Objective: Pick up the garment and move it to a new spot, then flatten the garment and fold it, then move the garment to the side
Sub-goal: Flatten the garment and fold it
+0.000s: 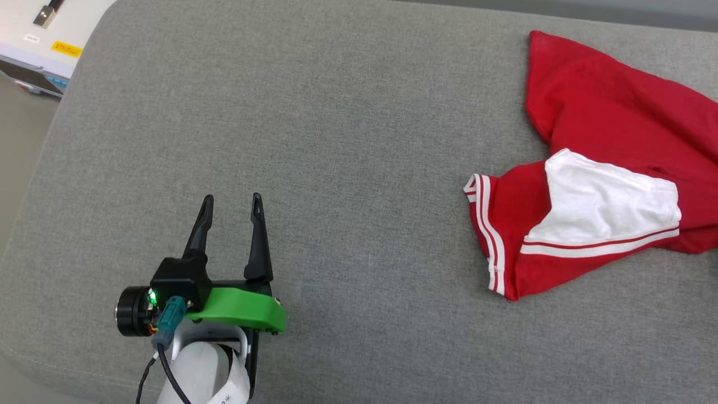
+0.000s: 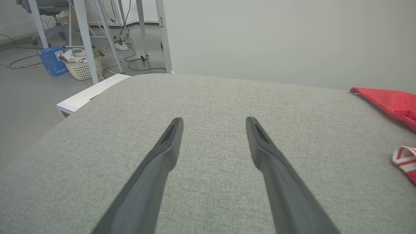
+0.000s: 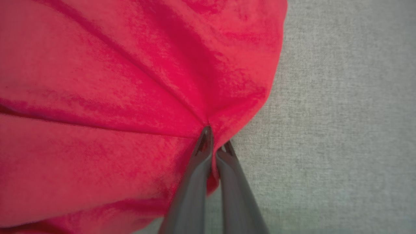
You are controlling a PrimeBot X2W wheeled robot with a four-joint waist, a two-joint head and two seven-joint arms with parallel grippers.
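Note:
The garment [image 1: 606, 112], a red T-shirt with a white sleeve and striped trim, lies crumpled at the right of the grey cushion [image 1: 336, 140], running off the right edge of the head view. Its red edge and striped trim [image 2: 390, 100] also show at the right of the left wrist view. My left gripper [image 1: 233, 205] hovers open and empty over bare cushion at the lower left, far from the shirt; its fingers spread apart [image 2: 214, 122]. My right gripper [image 3: 216, 141] is shut on a pinch of the red fabric [image 3: 113, 97], with folds radiating from its tips.
A white unit with a yellow label [image 1: 50, 39] sits beyond the cushion's far left corner. Past the cushion, the floor holds table legs [image 2: 87, 39], a wicker basket [image 2: 81, 66], a blue box [image 2: 52, 60] and cables.

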